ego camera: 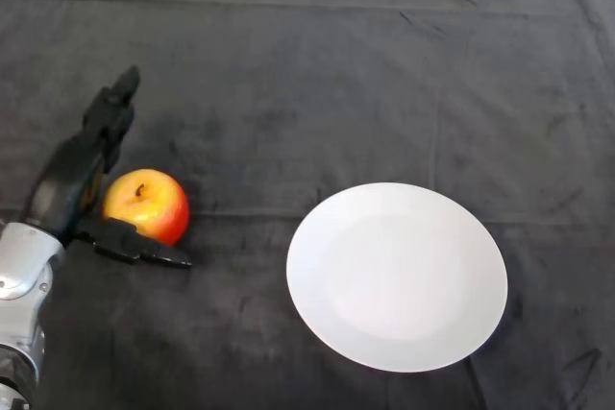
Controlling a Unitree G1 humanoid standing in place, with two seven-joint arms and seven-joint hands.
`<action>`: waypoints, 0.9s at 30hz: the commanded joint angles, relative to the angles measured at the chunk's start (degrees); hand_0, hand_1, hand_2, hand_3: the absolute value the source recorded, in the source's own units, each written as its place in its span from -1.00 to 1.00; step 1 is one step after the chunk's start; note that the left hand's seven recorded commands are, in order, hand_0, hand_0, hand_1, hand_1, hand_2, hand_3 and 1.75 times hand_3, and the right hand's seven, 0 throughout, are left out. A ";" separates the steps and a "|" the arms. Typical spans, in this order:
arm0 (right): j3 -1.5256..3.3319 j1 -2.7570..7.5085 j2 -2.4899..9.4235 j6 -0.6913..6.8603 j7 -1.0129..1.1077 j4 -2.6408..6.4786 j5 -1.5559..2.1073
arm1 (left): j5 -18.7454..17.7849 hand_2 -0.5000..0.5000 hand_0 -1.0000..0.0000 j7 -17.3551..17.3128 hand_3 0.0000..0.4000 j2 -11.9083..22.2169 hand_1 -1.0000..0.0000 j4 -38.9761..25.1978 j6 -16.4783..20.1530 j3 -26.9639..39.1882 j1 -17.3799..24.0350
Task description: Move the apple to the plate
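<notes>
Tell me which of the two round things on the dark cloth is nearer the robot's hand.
The red-and-yellow apple: it sits right between the thumb and fingers of the black left hand, which is open. The round white plate lies well to its right, apart.

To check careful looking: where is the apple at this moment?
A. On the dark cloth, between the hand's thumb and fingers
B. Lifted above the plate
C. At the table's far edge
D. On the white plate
A: the apple sits on the cloth by the left hand, left of the bare plate.
</notes>
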 commanded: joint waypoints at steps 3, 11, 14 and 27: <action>-0.47 1.09 -0.41 0.06 0.11 0.21 0.42 | 2.24 0.00 1.00 -2.04 -1.00 0.27 1.00 -0.52 1.72 -1.55 -0.78; -0.48 1.10 -0.42 0.08 0.12 0.17 0.43 | 4.29 0.00 1.00 -3.71 -1.00 2.73 1.00 1.54 5.25 -3.19 -0.38; -0.48 1.10 -0.42 0.09 0.12 0.16 0.43 | 5.46 0.00 1.00 -3.12 -1.00 3.05 1.00 2.25 6.82 -4.01 -0.28; -0.49 1.12 -0.42 0.11 0.13 0.12 0.43 | 9.32 -0.06 -1.00 -0.83 1.00 2.90 -0.87 3.75 14.17 -7.02 -1.84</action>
